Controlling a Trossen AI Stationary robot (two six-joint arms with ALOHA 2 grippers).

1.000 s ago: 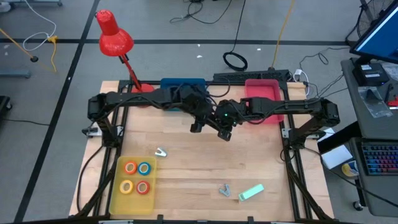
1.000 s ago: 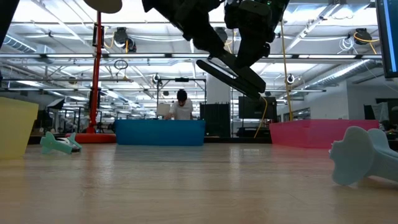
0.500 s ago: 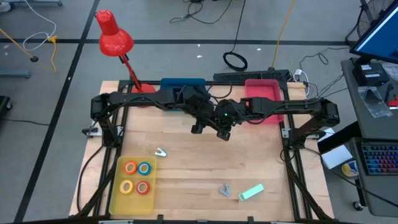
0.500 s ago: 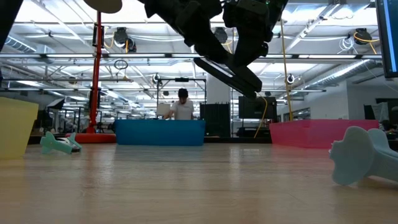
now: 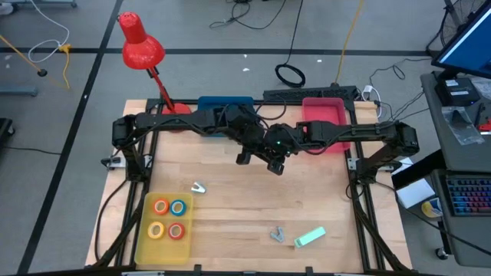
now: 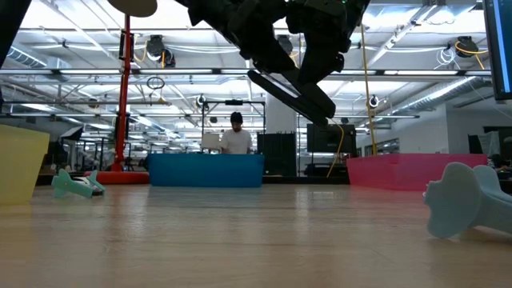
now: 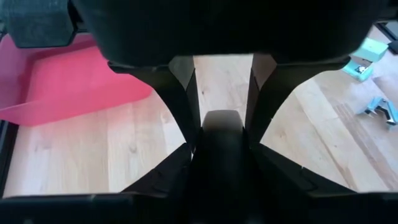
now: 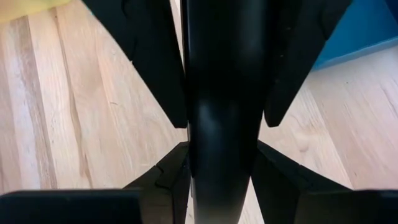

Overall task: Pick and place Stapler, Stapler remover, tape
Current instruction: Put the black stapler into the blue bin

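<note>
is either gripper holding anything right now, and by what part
The right gripper is holding a black stapler. The left gripper and the right gripper both hang with it between their fingers, the left one closing on it, above the middle of the table, away from the mint stapler.

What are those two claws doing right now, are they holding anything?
Left end effector: part open, closing on a black stapler, up above the table's middle.
Right end effector: closed on the black stapler, holding it, close beside the left one.

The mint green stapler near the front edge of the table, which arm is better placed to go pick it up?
Probably the right. The mint green stapler lies on the right half of the wooden table. Both the right gripper and left gripper hover mid-table, with a black stapler between their fingers.
</note>
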